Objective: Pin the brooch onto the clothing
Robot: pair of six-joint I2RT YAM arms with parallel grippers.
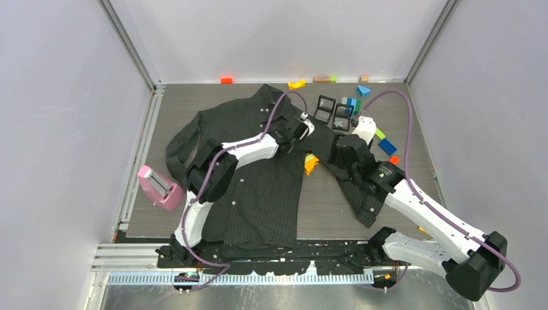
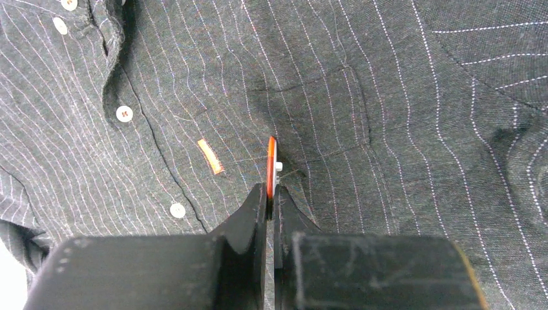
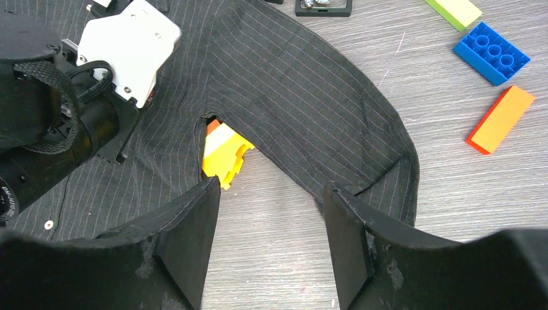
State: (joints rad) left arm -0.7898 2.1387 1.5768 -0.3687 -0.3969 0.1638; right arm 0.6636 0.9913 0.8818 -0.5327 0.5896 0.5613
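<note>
The clothing (image 1: 258, 187), a dark pinstriped button-up shirt, lies spread on the table, front side up. My left gripper (image 2: 272, 194) is shut on the brooch (image 2: 271, 165), a thin orange-red disc seen edge-on with a small white part on its back. The brooch stands upright against the chest fabric (image 2: 400, 97), just right of a small orange tag (image 2: 210, 156) and by the pocket seam. My right gripper (image 3: 271, 200) is open and holds nothing. It hovers over the right sleeve (image 3: 304, 84). In the top view the left gripper (image 1: 304, 126) is over the upper chest.
A yellow-and-orange block (image 3: 225, 152) pokes out from under the shirt at the armpit. A blue brick (image 3: 491, 53), an orange block (image 3: 501, 119) and a green bar (image 3: 453, 10) lie right of the sleeve. Two black frames (image 1: 333, 113) sit behind. A pink object (image 1: 160, 187) lies at the left edge.
</note>
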